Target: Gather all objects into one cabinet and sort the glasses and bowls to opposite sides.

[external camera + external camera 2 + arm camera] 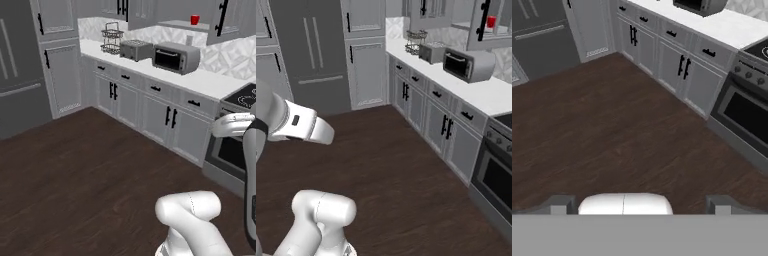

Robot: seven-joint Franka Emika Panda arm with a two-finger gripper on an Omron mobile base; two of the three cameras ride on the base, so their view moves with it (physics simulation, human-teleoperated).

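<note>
A glossy red mug (194, 20), one of the glasses, stands on the shelf of the open grey wall cabinet (177, 24) above the counter. It shows again as the red mug (491, 22), just behind the cabinet's door (479, 30) with its long black bar handle. The bowls are out of view. My gripper (640, 205) hangs over the dark wood floor, far from the cabinet. Its fingertips (562, 204) stand wide apart and open, with nothing between them.
Along the white counter (210, 80) stand a wire rack (112, 39), a toaster (135, 50) and a toaster oven (175, 57). Grey drawers and doors run below it. A stove (747, 107) sits at the right and a dark fridge (311, 55) at the left.
</note>
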